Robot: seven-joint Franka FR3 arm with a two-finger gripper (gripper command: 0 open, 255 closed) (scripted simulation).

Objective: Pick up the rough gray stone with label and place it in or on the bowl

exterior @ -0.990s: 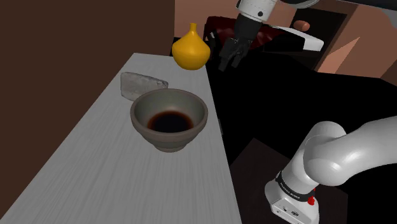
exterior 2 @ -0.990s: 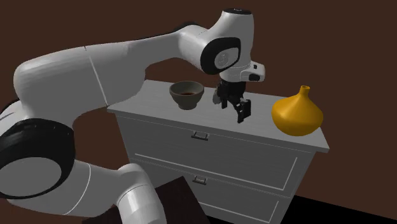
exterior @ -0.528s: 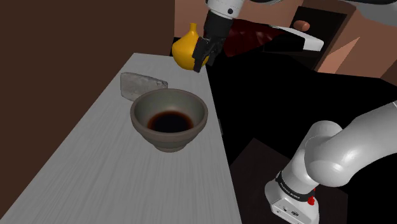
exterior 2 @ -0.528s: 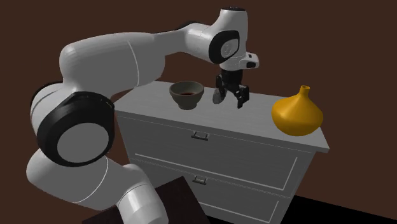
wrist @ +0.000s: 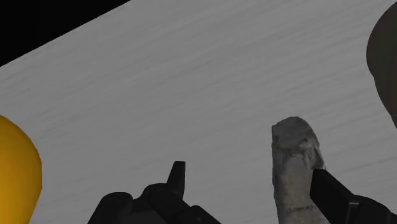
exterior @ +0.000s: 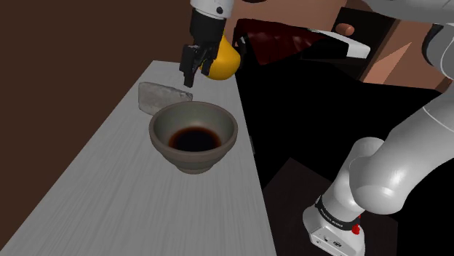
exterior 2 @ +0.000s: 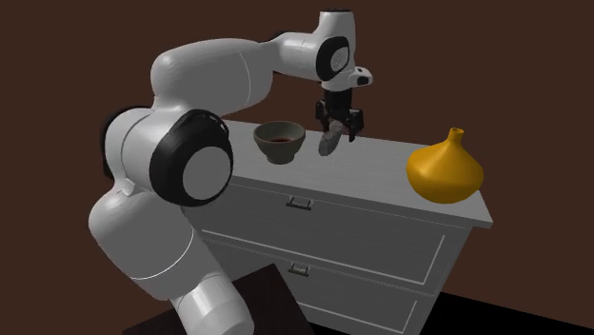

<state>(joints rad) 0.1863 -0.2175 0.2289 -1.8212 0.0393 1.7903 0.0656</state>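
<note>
Since a moment ago the pincer (exterior: 195, 75) has swung from past the dresser's edge toward the shoulder view's left, and now it hangs over the dresser (exterior: 109, 182) top. Nearest in the shoulder view is the robot's stand (exterior: 335, 225), with the big white arm (exterior: 393, 160) going up from it. Next comes the gray-brown bowl (exterior: 193, 164), which has a dark spot at its bottom. It sits on the white dresser top. Just behind the bowl, and very close to it, stands the rough gray stone (exterior: 164, 97), on its narrow edge on the dresser top. The pincer is above the stone, with its two black fingers spread apart and nothing in them. In the wrist view the stone (wrist: 292, 165) shows between the fingers, right next to one of them, with the bowl (wrist: 385, 57) off past that finger. Farthest back is a yellow vase (exterior: 224, 62), partly hidden behind the pincer. In the second exterior view the pincer (exterior 2: 340, 128) hangs just over the stone (exterior 2: 330, 143), between the bowl (exterior 2: 279, 143) and the vase (exterior 2: 444, 169).
</note>
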